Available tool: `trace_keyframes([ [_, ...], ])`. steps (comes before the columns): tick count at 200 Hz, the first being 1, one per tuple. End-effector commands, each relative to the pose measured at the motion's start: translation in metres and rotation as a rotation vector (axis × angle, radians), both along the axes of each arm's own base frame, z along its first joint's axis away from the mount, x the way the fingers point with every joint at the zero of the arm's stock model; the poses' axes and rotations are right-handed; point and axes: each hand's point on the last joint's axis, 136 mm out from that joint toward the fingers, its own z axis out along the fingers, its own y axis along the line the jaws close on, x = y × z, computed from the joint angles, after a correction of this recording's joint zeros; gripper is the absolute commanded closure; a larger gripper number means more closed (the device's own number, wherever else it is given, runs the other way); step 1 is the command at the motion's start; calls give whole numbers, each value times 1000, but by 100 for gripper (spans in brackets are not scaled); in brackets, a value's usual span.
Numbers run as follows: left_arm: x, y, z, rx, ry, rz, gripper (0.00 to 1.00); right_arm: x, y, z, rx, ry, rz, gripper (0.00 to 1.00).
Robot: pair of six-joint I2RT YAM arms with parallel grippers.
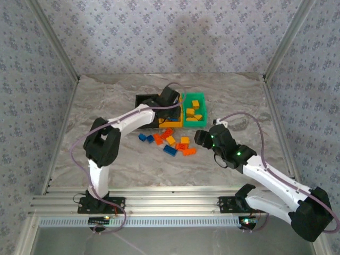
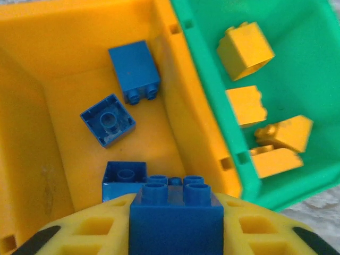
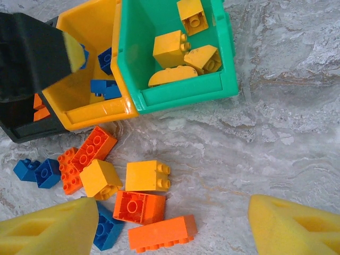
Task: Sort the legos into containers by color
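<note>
The left jaws pinch a blue lego (image 2: 176,223) (over the yellow-orange bin (image 2: 64,32)); right jaws spread wide.

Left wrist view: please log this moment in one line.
left gripper: blue brick gripped over yellow bin | right gripper: open above loose bricks

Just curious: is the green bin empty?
Not empty. The green bin holds several yellow bricks, lying loose on its floor.

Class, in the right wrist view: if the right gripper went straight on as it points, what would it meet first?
Most likely the long red-orange plastic lego brick on the marbled table, below the open right gripper; depth is unclear, so perhaps bare tabletop.
</note>
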Motion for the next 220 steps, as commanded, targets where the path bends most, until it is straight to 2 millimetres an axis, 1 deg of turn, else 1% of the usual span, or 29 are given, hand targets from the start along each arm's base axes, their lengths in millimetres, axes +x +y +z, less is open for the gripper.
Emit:
trace_keyframes([
  [1, 9, -8, 21, -33, -12, -11, 52, -4, 3, -7, 4, 34, 22, 22],
  [17, 10, -12, 36, -64, -26, -17, 38, -4, 8, -9, 5, 51, 47, 21],
  [29, 7, -14, 53, -97, -44, -27, 32, -4, 11, -10, -2, 62, 63, 20],
  [35, 4, -15, 64, -119, -54, -33, 31, -4, 13, -10, -4, 66, 74, 20],
  [48, -6, -16, 87, -176, -78, -52, 25, -2, 20, -10, -10, 75, 103, 19],
  [59, -20, -16, 107, -224, -101, -73, 22, 0, 27, -10, -17, 86, 132, 19],
  [70, -39, -15, 123, -263, -124, -99, 17, 4, 36, -11, -28, 108, 164, 18],
  [72, -42, -15, 128, -274, -134, -104, 17, 5, 38, -12, -30, 112, 170, 18],
  [76, -49, -14, 130, -282, -137, -111, 15, 6, 41, -15, -39, 130, 177, 17],
  [80, -57, -11, 135, -296, -147, -117, 14, 8, 44, -18, -45, 147, 182, 17],
  [83, -63, -10, 135, -301, -147, -122, 14, 10, 46, -20, -50, 159, 185, 17],
  [84, -65, -9, 138, -307, -153, -123, 13, 11, 47, -21, -52, 163, 185, 17],
  [95, -87, -3, 137, -327, -150, -134, 11, 19, 55, -30, -87, 194, 208, 17],
  [97, -91, -1, 139, -335, -154, -134, 10, 20, 57, -31, -94, 196, 216, 17],
  [101, -99, 3, 136, -336, -149, -129, 6, 24, 60, -35, -104, 209, 223, 17],
  [107, -109, 9, 134, -343, -150, -122, 5, 29, 64, -40, -116, 226, 223, 17],
  [119, -130, 24, 122, -346, -145, -104, 1, 39, 72, -51, -131, 250, 222, 18],
  [120, -131, 26, 125, -352, -151, -102, 1, 40, 72, -52, -132, 252, 222, 18],
  [122, -135, 28, 121, -352, -146, -97, 1, 41, 73, -53, -135, 257, 220, 18],
  [126, -141, 33, 120, -360, -148, -89, 1, 44, 75, -57, -139, 264, 219, 19],
  [135, -153, 47, 107, -362, -135, -67, 0, 50, 79, -65, -147, 279, 212, 20],
  [138, -156, 50, 107, -372, -134, -59, 0, 52, 80, -67, -149, 283, 209, 20],
  [149, -168, 67, 93, -376, -117, -24, 1, 56, 83, -77, -161, 303, 197, 22],
  [167, -182, 91, 73, -380, -103, 38, 1, 59, 85, -90, -185, 327, 187, 24],
  [184, -192, 111, 55, -371, -91, 93, 1, 58, 88, -100, -205, 345, 192, 26],
  [208, -203, 132, 31, -348, -59, 154, 0, 55, 90, -114, -233, 378, 197, 34],
  [220, -207, 139, 23, -347, -50, 178, 0, 52, 89, -118, -237, 388, 191, 39],
])
